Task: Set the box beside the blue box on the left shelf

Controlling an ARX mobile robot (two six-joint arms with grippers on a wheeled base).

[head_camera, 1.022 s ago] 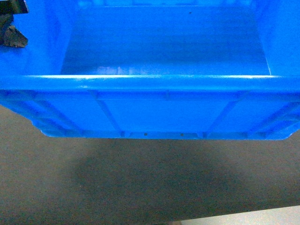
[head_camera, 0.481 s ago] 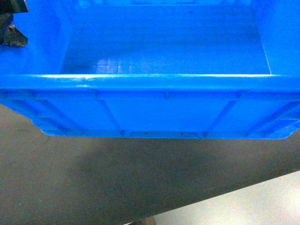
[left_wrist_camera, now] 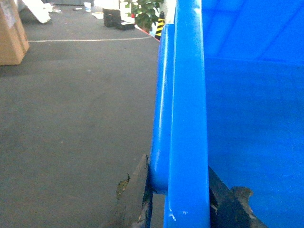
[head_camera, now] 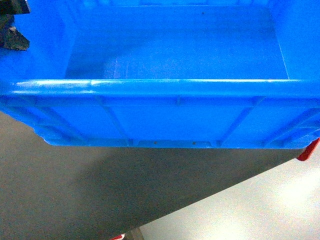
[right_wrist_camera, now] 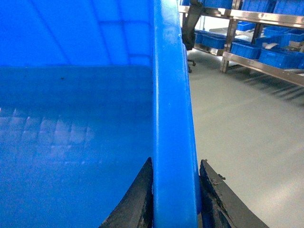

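**Both claws clamp the crate's side rims above the floor**

The left claw (left_wrist_camera: 178, 204) is closed on the left rim of the box (head_camera: 175, 115): in the left wrist view one dark, worn finger (left_wrist_camera: 135, 199) presses the outer side of the rim and the other sits against the inner wall at the lower right of the frame. The right claw (right_wrist_camera: 175, 199) grips the opposite rim in the same manner, a black finger (right_wrist_camera: 135, 202) inside the box and its partner outside, the blue rim running up the frame between them.

In the head view the box fills the upper two thirds of the frame, its near wall ribbed, its inside bare, held clear above the floor (head_camera: 75, 200). The floor is dark grey at lower left and pale grey at lower right. A small red part (head_camera: 308, 150) peeks from under the box's lower right corner.

In the right wrist view, steel shelves (right_wrist_camera: 259, 42) with small blue bins (right_wrist_camera: 280, 57) stand at the upper right, well apart from the box. The left wrist view shows a plant (left_wrist_camera: 145, 12) and a cardboard carton (left_wrist_camera: 12, 33) far off at the top.
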